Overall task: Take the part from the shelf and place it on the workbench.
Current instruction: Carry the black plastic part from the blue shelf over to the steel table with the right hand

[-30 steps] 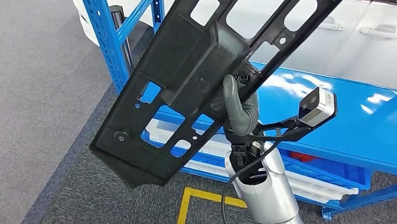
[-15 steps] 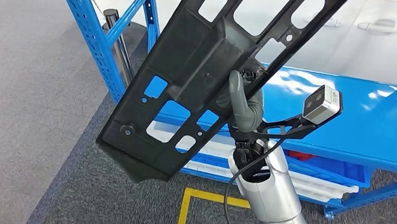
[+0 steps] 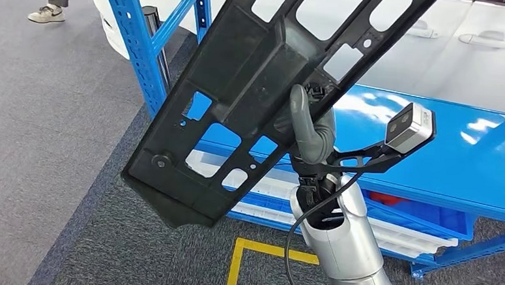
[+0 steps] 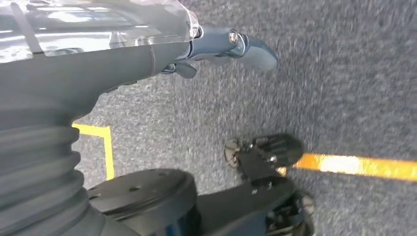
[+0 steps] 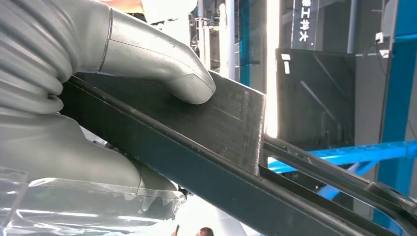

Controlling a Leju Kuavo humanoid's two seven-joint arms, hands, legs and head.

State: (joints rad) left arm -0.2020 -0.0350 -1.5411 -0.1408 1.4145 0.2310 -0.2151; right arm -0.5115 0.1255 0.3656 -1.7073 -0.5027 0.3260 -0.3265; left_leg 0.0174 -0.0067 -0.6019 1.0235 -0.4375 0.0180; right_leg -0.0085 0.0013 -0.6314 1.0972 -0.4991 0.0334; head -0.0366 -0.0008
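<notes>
Part [image 3: 252, 97] — long, black — gripped by right hand [image 3: 310, 134], thumb pressing its face; left hand's fingers apart.

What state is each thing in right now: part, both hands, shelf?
part: lifted, tilted, gripped by right hand
right hand: holds the part, thumb pressed on its face
left hand: hanging over the floor, holding nothing, fingers apart
shelf: blue, top level bare

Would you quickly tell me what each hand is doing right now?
Left hand: holds nothing, fingers apart.
Right hand: grips the black part.
</notes>
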